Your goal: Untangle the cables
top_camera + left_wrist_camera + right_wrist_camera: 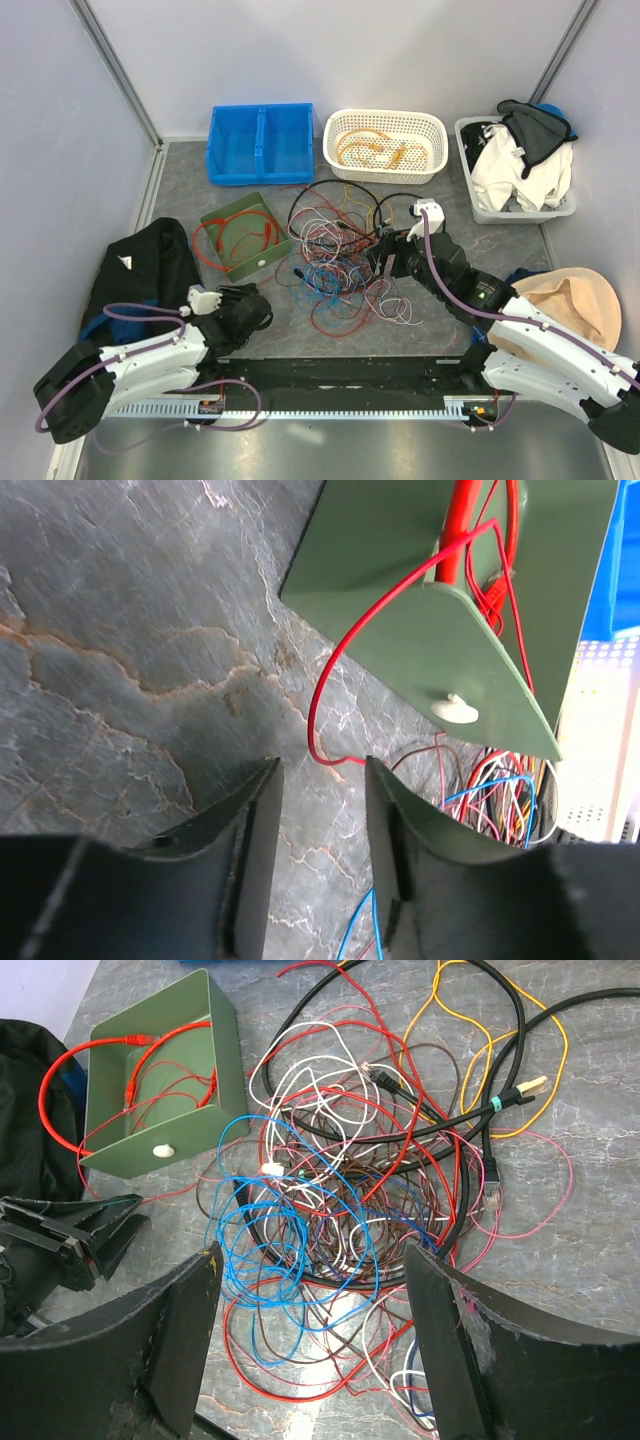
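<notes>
The cables (340,250) lie in a tangled heap of red, blue, white, black, brown, pink and yellow wires mid-table; the right wrist view shows the heap (360,1190) from above. My right gripper (312,1260) is wide open and empty, hovering over the heap's right side; it shows in the top view (382,262). My left gripper (320,775) is open and empty just above the table, left of the heap (262,305). A thin red wire (320,730) runs from the green box (450,630) past its fingertips.
The green box (245,235) holds red and orange cables. A blue bin (260,143), a white basket (385,145) with orange cables and a grey bin of clothes (515,170) stand at the back. Black cloth (150,265) lies left, a tan hat (570,300) right.
</notes>
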Available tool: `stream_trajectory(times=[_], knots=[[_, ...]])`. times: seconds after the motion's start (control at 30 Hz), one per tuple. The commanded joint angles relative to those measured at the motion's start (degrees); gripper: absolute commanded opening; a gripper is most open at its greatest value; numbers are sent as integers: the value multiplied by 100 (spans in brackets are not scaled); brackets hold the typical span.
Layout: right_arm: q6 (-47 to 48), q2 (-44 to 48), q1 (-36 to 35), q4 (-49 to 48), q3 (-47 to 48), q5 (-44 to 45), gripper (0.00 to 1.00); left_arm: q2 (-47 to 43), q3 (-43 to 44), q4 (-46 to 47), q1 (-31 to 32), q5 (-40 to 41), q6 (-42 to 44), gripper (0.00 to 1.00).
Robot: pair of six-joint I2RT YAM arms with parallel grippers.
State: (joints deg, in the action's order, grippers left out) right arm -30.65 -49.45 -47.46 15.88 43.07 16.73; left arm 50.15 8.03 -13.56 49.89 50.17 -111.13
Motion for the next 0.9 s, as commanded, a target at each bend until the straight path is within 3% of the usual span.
stream_trajectory(times=[0.0,0.1,0.23,0.37,0.47,0.57,0.7,0.87], knots=[[16,41,-9,-138,-79,-12,81,223,-126,107,3,502,-286,42],[-19,50,-9,-146,-123,-38,81,442,-100,187,3,643,-330,30],[-37,102,-9,-146,-176,-56,80,759,23,275,3,687,-383,2],[-37,181,-9,-103,-202,-47,80,935,93,389,3,547,-269,2],[-28,243,-9,-41,-229,5,81,429,163,451,56,248,432,2],[-20,296,-9,-23,-237,67,80,-276,488,434,65,-130,2238,2],[-19,252,-9,-23,-203,58,80,-1182,1416,39,65,-359,3360,2],[-81,208,-9,-102,-185,-21,80,-797,2605,-893,65,-386,3993,2]])
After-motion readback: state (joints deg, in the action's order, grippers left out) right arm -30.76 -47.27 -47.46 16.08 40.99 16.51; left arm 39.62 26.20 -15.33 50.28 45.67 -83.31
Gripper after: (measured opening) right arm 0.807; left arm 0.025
